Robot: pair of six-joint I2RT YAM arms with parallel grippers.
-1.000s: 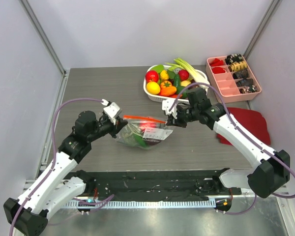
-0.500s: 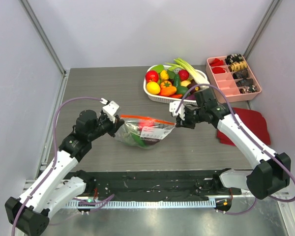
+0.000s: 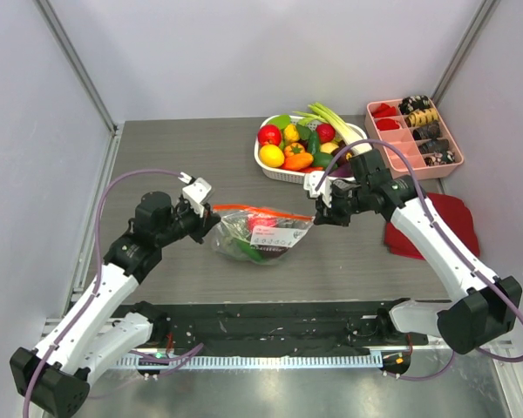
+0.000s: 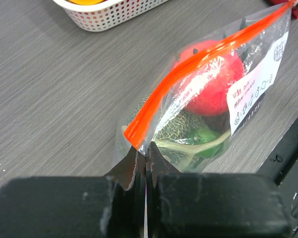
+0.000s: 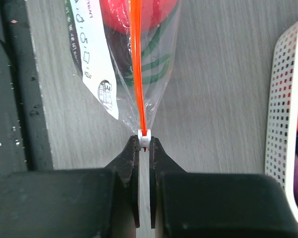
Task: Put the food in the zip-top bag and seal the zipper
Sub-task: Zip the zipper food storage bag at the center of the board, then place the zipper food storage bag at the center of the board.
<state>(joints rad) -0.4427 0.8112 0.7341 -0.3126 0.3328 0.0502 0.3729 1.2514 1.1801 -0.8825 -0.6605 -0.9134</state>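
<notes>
Crinkly clear bag (image 3: 260,237) lies mid-table. Inside are a smooth red fruit (image 4: 213,84) and a netted grey-green head (image 4: 174,131). The dark green piece behind the white label (image 5: 92,59) is hard to make out. The orange zipper (image 3: 253,210) is pulled straighter than 1 s ago, since the right gripper (image 3: 318,209) has shifted right toward the red cloth (image 3: 453,218). It is clamped on the white slider (image 5: 144,140) at the zipper's right end. The left gripper (image 3: 211,218) is pinched tight on the left end. The perforated white basket (image 3: 270,165) sits behind the bag, cut off in both wrist views.
</notes>
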